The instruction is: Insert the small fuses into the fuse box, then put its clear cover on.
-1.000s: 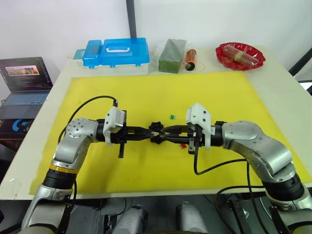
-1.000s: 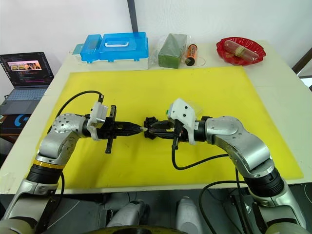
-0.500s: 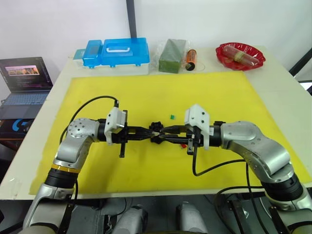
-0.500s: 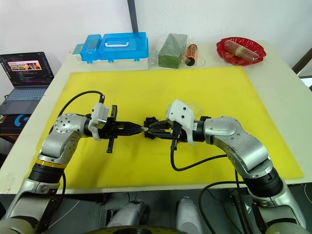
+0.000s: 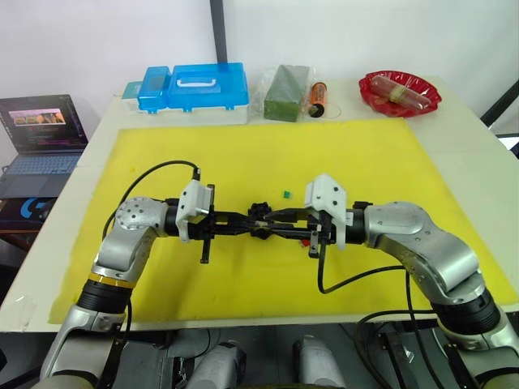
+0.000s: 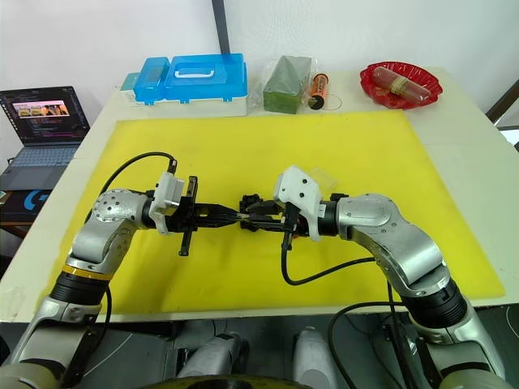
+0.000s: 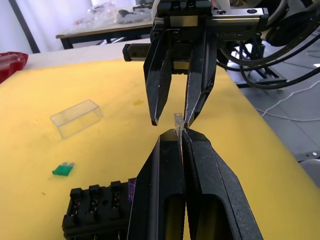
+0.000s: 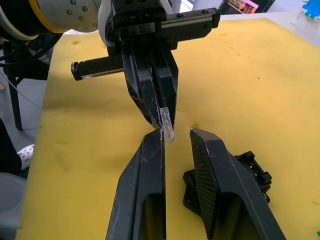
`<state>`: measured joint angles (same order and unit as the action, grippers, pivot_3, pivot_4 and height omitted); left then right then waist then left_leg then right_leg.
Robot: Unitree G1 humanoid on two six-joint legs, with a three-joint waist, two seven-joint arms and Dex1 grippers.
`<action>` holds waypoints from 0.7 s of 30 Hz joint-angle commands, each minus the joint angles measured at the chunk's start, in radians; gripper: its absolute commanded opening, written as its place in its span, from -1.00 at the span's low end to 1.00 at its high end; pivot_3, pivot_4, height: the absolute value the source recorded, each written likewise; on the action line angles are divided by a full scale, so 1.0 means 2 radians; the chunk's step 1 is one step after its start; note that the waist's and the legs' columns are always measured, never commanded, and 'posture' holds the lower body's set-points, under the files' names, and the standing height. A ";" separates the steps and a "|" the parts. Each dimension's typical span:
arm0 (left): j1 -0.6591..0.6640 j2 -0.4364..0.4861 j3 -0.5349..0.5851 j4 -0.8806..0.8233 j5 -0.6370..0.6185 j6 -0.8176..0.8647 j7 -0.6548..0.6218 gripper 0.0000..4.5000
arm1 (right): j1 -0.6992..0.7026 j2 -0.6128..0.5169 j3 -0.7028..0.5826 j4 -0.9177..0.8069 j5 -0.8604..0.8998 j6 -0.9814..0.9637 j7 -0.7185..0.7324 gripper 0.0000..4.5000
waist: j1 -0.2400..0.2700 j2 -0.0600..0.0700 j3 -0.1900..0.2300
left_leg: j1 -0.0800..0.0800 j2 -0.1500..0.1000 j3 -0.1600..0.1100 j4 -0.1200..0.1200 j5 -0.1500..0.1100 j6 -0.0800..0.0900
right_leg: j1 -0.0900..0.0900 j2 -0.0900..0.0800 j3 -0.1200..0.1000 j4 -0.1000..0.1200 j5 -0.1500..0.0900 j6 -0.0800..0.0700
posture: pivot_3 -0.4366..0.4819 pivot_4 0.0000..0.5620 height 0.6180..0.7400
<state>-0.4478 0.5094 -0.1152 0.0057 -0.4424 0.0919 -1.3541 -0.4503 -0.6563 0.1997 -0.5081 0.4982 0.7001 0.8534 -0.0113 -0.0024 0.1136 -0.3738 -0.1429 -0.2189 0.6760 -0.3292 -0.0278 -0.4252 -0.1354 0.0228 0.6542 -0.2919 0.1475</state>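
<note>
Black fingers of the left gripper (image 7: 181, 136) pinch a tiny pale whitish plastic fuse (image 7: 177, 121). Facing it, the right gripper (image 8: 176, 132) is spread apart above the small black plastic fuse box (image 8: 230, 182).

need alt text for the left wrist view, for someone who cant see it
The left gripper, jaws shut, pinches a pale whitish fuse and offers it to the open right gripper facing it over a yellow mat. On the mat lie the black fuse box, a green fuse and the clear cover.
</note>
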 commanded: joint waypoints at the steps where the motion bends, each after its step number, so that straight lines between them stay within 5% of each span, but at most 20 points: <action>1: -0.003 0.002 0.000 -0.014 -0.003 -0.006 -0.002 -1.00 | -0.012 0.003 -0.009 -0.020 0.012 0.004 0.002 -0.99 | 0.000 0.000 0.000 | 0.000 0.000 0.000 0.000 0.000 0.000 | 0.000 0.000 0.000 0.000 0.000 0.000 | -0.05 -0.47 1.00; 10: 0.001 0.005 0.000 -0.016 0.001 -0.008 -0.001 -1.00 | -0.020 0.001 -0.015 -0.023 0.022 0.016 0.004 -0.99 | 0.000 0.000 0.000 | 0.000 0.000 0.000 0.000 0.000 0.000 | 0.000 0.000 0.000 0.000 0.000 0.000 | -0.05 -0.47 1.00; 13: 0.003 0.007 0.004 -0.018 0.004 0.001 0.012 -0.70 | -0.023 -0.001 -0.014 -0.022 0.024 0.018 0.007 -1.00 | 0.000 0.000 0.000 | 0.000 0.000 0.000 0.000 0.000 0.000 | 0.000 0.000 0.000 0.000 0.000 0.000 | -0.05 -0.47 1.00; 21: 0.034 0.023 0.032 -0.040 0.002 0.033 0.069 0.57 | -0.053 -0.003 -0.010 -0.015 0.023 0.031 0.002 -1.00 | -0.001 0.000 0.000 | 0.000 0.000 0.000 0.000 0.000 0.000 | 0.000 0.000 0.000 0.000 0.000 0.000 | -0.05 -0.47 1.00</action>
<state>-0.4020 0.5462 -0.0833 -0.0426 -0.4354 0.1557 -1.2439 -0.5338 -0.6517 0.1874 -0.5090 0.5537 0.7661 0.8606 -0.0134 -0.0024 0.1136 -0.3734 -0.1429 -0.2191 0.6750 -0.3292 -0.0278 -0.4252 -0.1354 0.0228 0.6541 -0.2919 0.1474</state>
